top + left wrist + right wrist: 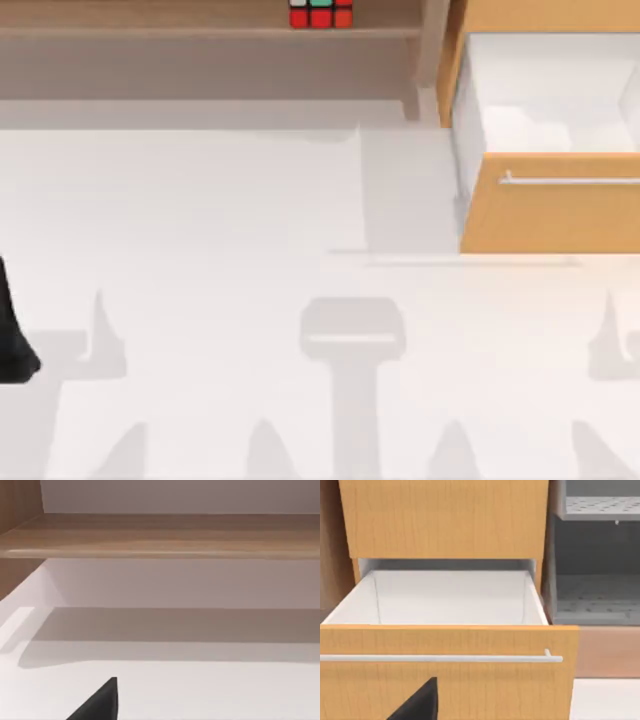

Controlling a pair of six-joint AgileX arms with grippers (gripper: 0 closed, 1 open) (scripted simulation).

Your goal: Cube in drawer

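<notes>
White tabletop (200, 220): cube (320, 13) sits on shelf (150, 40); drawer (550, 205) open. Approach cube squarely. Finger states cannot be told.

We see a white bench (200, 220). At its far edge stands a long brown shelf (150, 30), and the cube (320, 13) sits on it.
</notes>
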